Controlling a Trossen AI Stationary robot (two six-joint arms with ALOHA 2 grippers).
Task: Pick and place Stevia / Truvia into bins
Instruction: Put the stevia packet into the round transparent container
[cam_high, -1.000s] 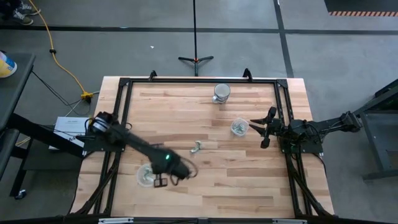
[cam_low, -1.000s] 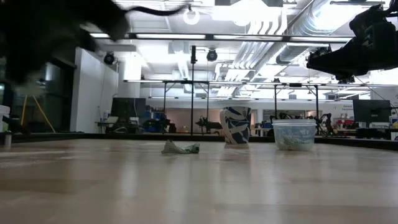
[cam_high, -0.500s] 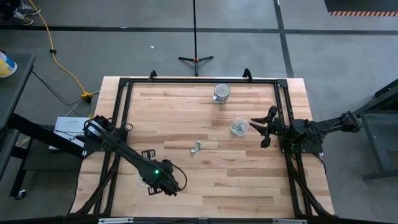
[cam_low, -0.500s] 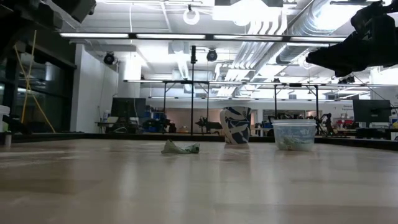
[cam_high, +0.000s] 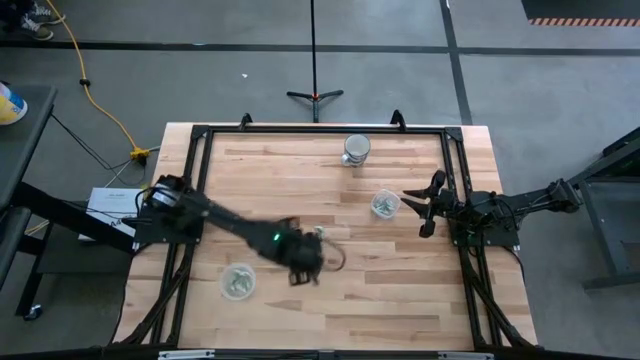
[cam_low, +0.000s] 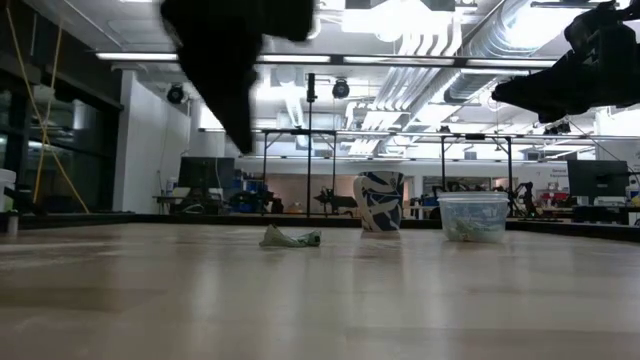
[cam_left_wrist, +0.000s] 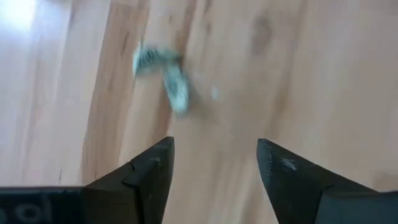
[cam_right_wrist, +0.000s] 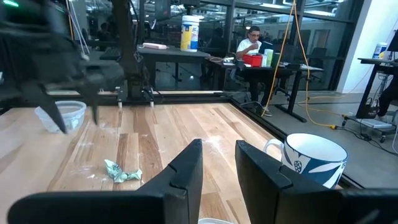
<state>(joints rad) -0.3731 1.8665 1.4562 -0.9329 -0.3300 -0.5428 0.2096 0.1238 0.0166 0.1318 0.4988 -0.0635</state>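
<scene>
A crumpled green-and-white Stevia packet (cam_high: 318, 237) lies on the wooden table near its middle, also seen in the low view (cam_low: 290, 238) and blurred in the left wrist view (cam_left_wrist: 165, 71). My left gripper (cam_high: 308, 255) hovers open just on its near side, above the table (cam_left_wrist: 214, 165). One clear bin (cam_high: 238, 282) with packets stands near left. The other bin (cam_high: 385, 204) with packets stands at the right, beside my right gripper (cam_high: 418, 208). That gripper hangs above the table, its fingers a little apart (cam_right_wrist: 219, 155) with nothing between them.
A blue-and-white mug (cam_high: 356, 149) stands near the far edge, behind the right bin. A black frame rail (cam_high: 320, 128) runs around the table top. Bare wood lies along the near edge. A person sits at a desk in the room beyond (cam_right_wrist: 252, 40).
My left gripper has left the near-left bin and swung toward the table's right and far side, up to the crumpled packet at the middle. The near-left bin, covered by the arm half a second ago, now shows uncovered.
</scene>
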